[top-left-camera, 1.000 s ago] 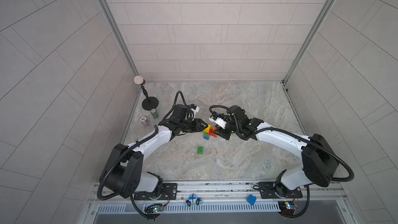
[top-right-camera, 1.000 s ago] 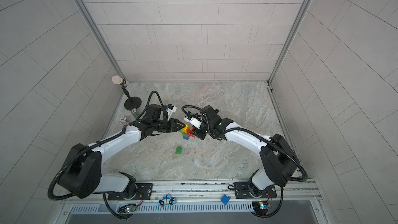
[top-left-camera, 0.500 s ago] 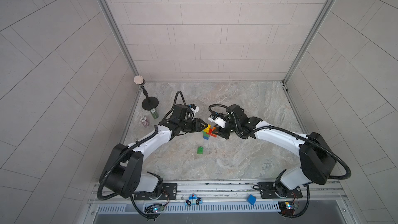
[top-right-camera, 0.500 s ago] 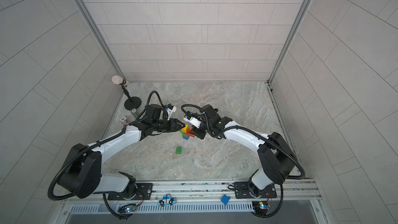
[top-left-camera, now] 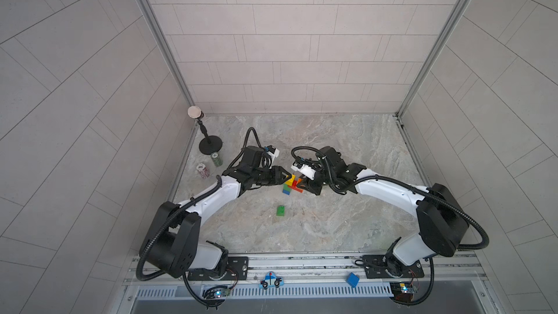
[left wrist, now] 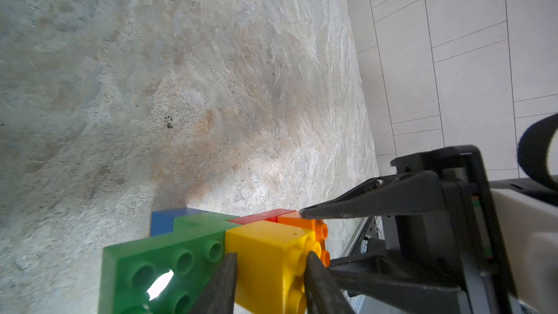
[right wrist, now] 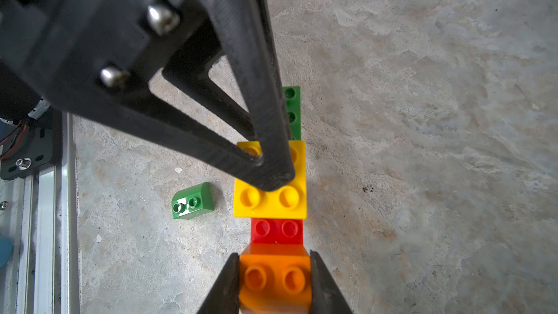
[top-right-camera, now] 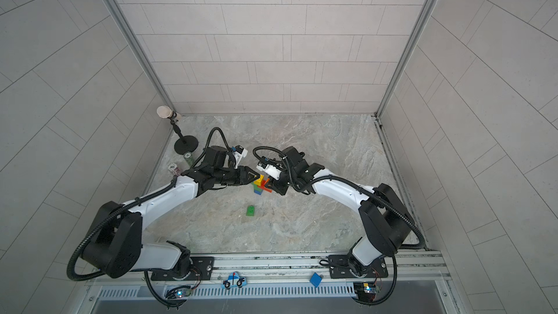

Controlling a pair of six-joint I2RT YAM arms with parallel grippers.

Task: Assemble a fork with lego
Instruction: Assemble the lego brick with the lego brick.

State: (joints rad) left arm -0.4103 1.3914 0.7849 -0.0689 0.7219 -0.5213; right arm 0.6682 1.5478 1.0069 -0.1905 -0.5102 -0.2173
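On the front rail, nearest the arm bases, sit a blue car cutout (top-left-camera: 270, 280) and a plain blue block (top-left-camera: 352, 280). Further in, a small green brick (top-left-camera: 280, 210) lies alone on the table (top-left-camera: 347, 222), at about 7 o'clock from the fork (top-left-camera: 290, 185) and apart from it.

The fork is near the table's middle. It is made of a blue brick (left wrist: 163, 220), a long green brick (left wrist: 160, 264) and a red brick (right wrist: 276, 231), with a yellow brick (left wrist: 265, 246) and an orange brick (right wrist: 274, 279) as prongs.

The left gripper (left wrist: 270, 259) reaches in from 9 o'clock, its jaws narrowed onto the yellow brick. The right gripper (right wrist: 274, 259) comes from 3 o'clock and pinches the orange brick. Whether the fork touches the table I cannot tell.

Toward 10 o'clock, at the table's edge, stand a red-and-white can (top-left-camera: 203, 170) and a green can (top-left-camera: 216, 159), their contents hidden. Beyond them is a black stand (top-left-camera: 210, 146).
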